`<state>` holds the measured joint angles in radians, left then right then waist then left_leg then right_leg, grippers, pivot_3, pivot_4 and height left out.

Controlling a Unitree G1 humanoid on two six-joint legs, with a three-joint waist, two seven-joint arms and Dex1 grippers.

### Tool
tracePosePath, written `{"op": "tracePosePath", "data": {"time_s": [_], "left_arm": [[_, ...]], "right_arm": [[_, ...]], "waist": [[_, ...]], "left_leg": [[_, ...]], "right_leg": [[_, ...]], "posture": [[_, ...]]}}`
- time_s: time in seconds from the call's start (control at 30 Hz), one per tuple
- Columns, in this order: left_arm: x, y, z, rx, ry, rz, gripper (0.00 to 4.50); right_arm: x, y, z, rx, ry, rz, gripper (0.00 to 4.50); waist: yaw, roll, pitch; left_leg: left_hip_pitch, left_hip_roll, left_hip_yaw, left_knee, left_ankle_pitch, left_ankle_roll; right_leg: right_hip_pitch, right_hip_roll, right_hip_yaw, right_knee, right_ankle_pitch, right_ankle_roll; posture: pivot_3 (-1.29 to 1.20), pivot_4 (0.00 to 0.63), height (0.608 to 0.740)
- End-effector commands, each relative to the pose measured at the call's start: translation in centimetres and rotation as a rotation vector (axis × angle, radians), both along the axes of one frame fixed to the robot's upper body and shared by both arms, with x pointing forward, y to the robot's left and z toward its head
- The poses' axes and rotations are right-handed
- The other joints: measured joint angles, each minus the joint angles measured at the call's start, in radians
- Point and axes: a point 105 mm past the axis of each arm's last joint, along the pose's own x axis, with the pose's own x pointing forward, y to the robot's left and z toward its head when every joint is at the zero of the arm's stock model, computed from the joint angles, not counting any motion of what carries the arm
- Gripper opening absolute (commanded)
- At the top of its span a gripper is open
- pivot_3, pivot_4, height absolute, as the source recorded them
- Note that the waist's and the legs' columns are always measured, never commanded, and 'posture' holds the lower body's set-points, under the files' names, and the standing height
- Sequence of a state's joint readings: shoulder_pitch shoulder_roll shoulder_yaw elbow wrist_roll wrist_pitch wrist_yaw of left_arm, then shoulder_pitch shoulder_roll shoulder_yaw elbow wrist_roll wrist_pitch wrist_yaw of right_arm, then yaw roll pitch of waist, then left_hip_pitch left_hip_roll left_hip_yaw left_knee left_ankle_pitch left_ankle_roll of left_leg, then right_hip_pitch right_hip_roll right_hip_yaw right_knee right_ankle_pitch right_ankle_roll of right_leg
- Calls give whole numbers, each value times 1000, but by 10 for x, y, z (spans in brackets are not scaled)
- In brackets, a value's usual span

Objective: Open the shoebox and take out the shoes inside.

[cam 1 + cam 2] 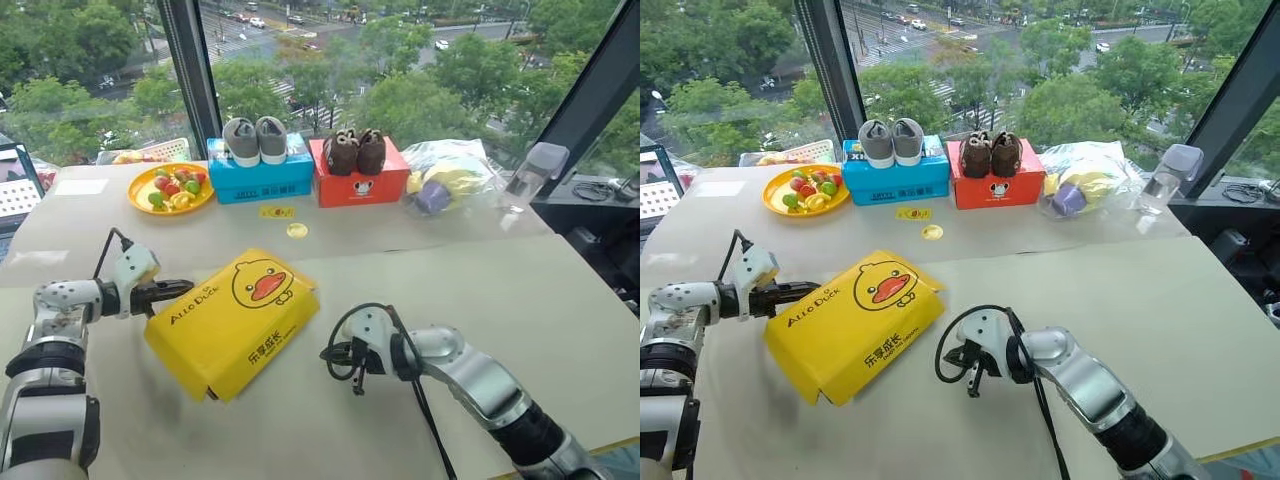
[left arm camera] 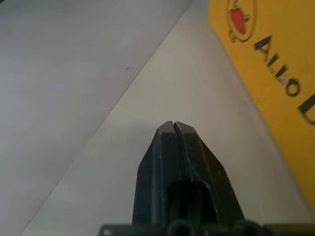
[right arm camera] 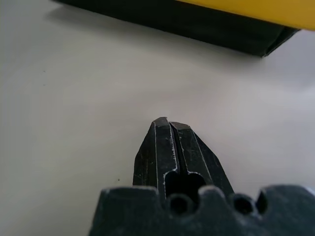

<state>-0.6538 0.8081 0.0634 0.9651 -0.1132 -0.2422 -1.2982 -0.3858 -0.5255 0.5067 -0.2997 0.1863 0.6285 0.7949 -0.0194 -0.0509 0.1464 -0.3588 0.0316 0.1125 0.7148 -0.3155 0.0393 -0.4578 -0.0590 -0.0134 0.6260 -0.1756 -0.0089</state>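
The shoebox (image 1: 235, 320) lies closed on the table, turned at an angle, its yellow lid showing a duck face and "AlloDuck" lettering. The shoes are hidden. My left gripper (image 1: 187, 287) is shut and empty, pointing at the box's left edge, very close to it. In the left wrist view its fingertips (image 2: 167, 130) are pressed together with the yellow lid (image 2: 275, 73) just beside them. My right gripper (image 1: 328, 353) is shut and empty, a short way off the box's right side. In the right wrist view it (image 3: 167, 122) points at the dark side wall (image 3: 197, 24).
Along the back stand a blue box (image 1: 262, 180) with grey shoes on top and a red box (image 1: 360, 185) with brown shoes. A yellow plate of fruit (image 1: 170, 188) sits at back left. A plastic bag (image 1: 450, 178) and a clear bottle (image 1: 530, 172) are at back right.
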Motion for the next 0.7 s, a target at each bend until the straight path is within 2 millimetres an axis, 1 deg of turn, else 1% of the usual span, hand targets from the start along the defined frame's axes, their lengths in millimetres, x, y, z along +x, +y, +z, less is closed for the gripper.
{"op": "tracePosePath", "data": {"time_s": [0.03,0.07,0.17,0.27,0.33,0.43,0.57,0.63,0.7], "left_arm": [[-4,-12,10,52,10,-109,10],[-6,-15,11,57,19,-127,10],[-32,-24,2,140,122,-277,10],[-56,-33,5,164,192,-371,10],[-62,-36,8,178,208,-387,10],[-72,-49,14,166,211,-426,10],[-80,-71,18,139,183,-472,10],[-83,-85,20,119,162,-502,10],[-83,-95,22,101,142,-508,10]], "right_arm": [[26,4,4,-31,-70,-60,0],[29,6,7,-22,-78,-64,0],[43,13,22,13,-112,-88,0],[52,17,33,41,-127,-105,0],[54,19,37,58,-133,-110,0],[56,18,43,82,-131,-125,0],[62,10,42,66,-140,-153,0],[66,2,41,56,-142,-181,0],[69,-6,40,45,-146,-199,0]], "waist": [[-2,0,0],[0,0,0],[-5,1,0],[-7,1,1],[0,1,1],[9,2,1],[11,2,1],[11,2,2],[11,3,2]], "left_leg": [[1,0,0,0,0,-1],[1,0,0,0,1,-1],[2,1,0,0,2,-2],[0,2,0,-1,1,-2],[-7,2,0,-1,1,-1],[-13,1,-1,0,2,-3],[-15,0,-1,0,1,-1],[-15,0,-1,0,1,-1],[-15,-1,-1,0,1,0]], "right_leg": [[0,0,0,0,0,-1],[0,1,0,1,1,-1],[0,1,2,3,1,-2],[-3,1,2,3,1,-2],[-9,1,1,3,1,-2],[-14,0,0,3,1,-2],[-14,-1,0,2,1,-2],[-14,-1,0,0,1,-1],[-14,-1,1,0,1,-1]], "posture": [[0,150,731],[0,150,731],[0,150,731],[0,150,731],[0,150,731],[0,150,731],[0,150,731],[0,150,731],[0,150,731]]}}
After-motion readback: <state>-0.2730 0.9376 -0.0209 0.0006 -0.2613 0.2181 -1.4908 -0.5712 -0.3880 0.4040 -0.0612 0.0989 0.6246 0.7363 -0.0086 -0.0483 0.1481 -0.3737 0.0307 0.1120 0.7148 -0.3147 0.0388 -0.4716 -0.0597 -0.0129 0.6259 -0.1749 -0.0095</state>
